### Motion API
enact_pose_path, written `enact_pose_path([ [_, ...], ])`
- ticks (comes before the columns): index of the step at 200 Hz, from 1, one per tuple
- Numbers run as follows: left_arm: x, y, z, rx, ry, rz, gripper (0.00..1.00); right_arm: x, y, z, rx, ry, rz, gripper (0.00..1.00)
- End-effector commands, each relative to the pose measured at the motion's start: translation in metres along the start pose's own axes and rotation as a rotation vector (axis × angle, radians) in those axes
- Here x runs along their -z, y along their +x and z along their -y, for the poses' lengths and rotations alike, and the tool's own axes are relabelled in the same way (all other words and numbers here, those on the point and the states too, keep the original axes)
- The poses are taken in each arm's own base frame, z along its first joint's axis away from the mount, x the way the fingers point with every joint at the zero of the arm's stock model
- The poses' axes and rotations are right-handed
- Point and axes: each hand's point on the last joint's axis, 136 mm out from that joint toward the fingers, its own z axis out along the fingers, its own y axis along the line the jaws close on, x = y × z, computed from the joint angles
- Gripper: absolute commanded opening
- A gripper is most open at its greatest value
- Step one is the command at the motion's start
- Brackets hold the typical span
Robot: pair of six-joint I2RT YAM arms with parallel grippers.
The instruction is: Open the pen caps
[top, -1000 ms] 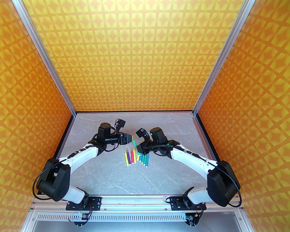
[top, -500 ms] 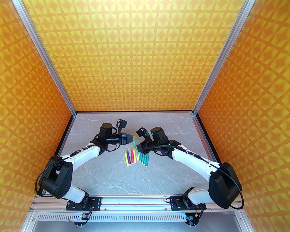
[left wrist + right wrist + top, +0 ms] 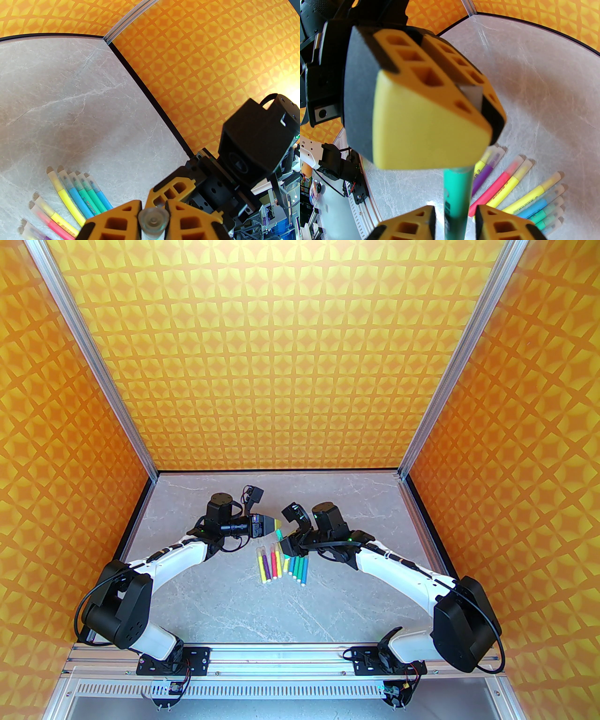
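A green pen [image 3: 280,535] hangs in the air between my two grippers, above the table. My left gripper [image 3: 278,524] is shut on its clear pen cap [image 3: 153,220], whose round end shows between the orange fingers [image 3: 121,218]. In the right wrist view the left gripper [image 3: 431,112] covers the pen's top. My right gripper [image 3: 455,212] stands open around the green barrel [image 3: 457,189], with a gap on each side. Several capped pens [image 3: 281,563] lie in a row on the table below.
The row of pens [image 3: 511,185] lies on the grey marble table [image 3: 243,605] just nearer than both grippers. Orange patterned walls [image 3: 300,357] close in the back and sides. The right arm's wrist camera [image 3: 253,150] sits close to my left fingers.
My left gripper has moved slightly right and shut on the green pen's cap. My right gripper, shut on the barrel before, has opened.
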Motion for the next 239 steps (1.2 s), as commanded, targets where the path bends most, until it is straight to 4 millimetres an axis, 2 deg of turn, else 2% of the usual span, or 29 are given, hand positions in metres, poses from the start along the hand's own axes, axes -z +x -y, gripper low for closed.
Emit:
enact_pose_path([
  [1,-0.001,-0.012,0.020,-0.030,0.054,0.011,0.10,-0.002,-0.004,-0.007,0.007,-0.037,0.026,0.38],
  [101,0.005,-0.021,0.034,-0.048,0.074,0.037,0.03,-0.011,0.003,-0.006,-0.003,-0.062,0.008,0.29],
  [137,0.008,-0.022,0.034,-0.053,0.071,0.039,0.00,-0.009,0.004,-0.007,0.004,-0.061,0.007,0.15],
  [152,0.012,-0.027,0.030,-0.045,0.059,0.061,0.00,-0.007,0.008,-0.007,0.013,-0.058,-0.003,0.07],
  [183,0.029,-0.043,0.021,-0.016,0.030,0.126,0.00,-0.004,0.018,-0.007,0.019,-0.052,-0.018,0.00],
  [239,0.048,-0.070,0.012,0.025,-0.002,0.227,0.00,0.000,0.035,-0.009,0.038,-0.063,-0.040,0.00],
])
